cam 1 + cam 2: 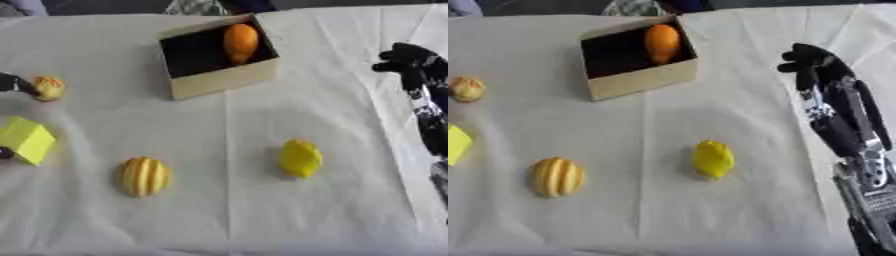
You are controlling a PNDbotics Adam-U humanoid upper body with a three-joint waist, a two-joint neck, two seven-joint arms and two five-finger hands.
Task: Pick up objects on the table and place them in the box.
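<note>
Open-topped cream cardboard box with a dark inside sits at about 12 o'clock on the white-cloth-covered worktop. One smooth orange oval fruit lies inside it, against the far right wall. Judged from this: one object placed, four left.

Remaining, going outward from the box:
- Smooth yellow lemon-shaped fruit, at about 5 o'clock from the box, lying alone on the cloth, well apart from everything else.
- Ribbed yellow-orange gourd-shaped fruit, at about 7 o'clock from the box, also alone.
- Small round yellow-and-reddish fruit, at 9 o'clock from the box, near the left edge.
- Bright yellow cube-like block, at about 8 o'clock from the box, at the left edge.

Right hand: black, at 3 o'clock from the box, over bare cloth, fingers open and holding nothing; forearm runs down the right edge.

Left hand: only two dark fingertips show at the left edge, one just beside the small round fruit, one by the yellow block; contact and the state of its fingers cannot be told.

Judgement: task early, roughly a fifth done; the lemon-shaped fruit lies closest to the right hand.
</note>
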